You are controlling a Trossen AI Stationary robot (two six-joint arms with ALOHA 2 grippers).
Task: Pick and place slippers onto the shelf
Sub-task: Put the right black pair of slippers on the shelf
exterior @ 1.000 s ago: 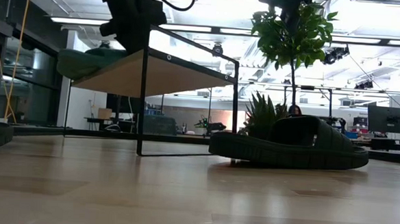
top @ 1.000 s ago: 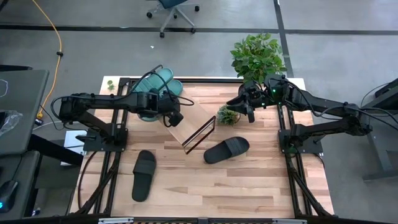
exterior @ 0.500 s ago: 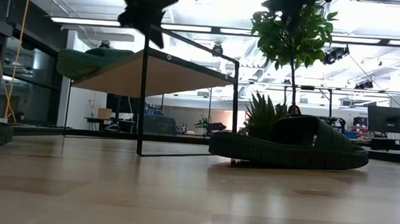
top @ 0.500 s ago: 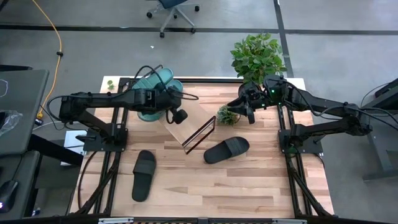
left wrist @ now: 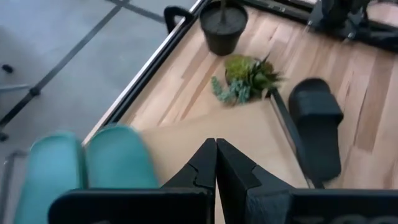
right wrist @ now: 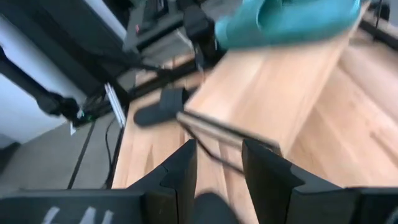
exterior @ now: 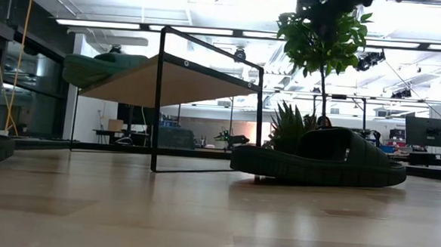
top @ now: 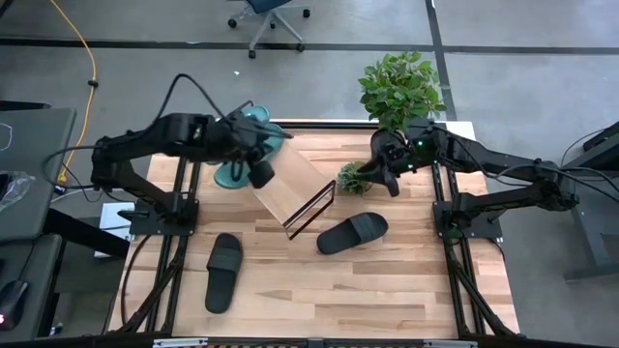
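Two teal slippers [top: 244, 145] lie side by side on the raised far-left end of the slanted shelf [top: 290, 193]; they also show as teal slippers [left wrist: 87, 165] in the left wrist view. One black slipper [top: 353, 232] lies on the table just right of the shelf. The other black slipper [top: 224, 272] lies near the table's left side. My left gripper [top: 259, 174] hangs shut and empty above the shelf's left edge, beside the teal pair. My right gripper [top: 388, 181] is open and empty beside the small plant [top: 353, 178], beyond the right black slipper.
A tall potted plant [top: 401, 87] stands at the table's far right corner, close to my right arm. The small succulent sits between the shelf and my right gripper. The shelf's black wire frame [exterior: 158, 97] stands up from the table. Bare tabletop [top: 329, 290] lies along the near side.
My left gripper has risen from the shelf's upper edge, leaving the top of the low view. The teal slippers stay on the shelf. My right gripper has shifted slightly toward the near edge.
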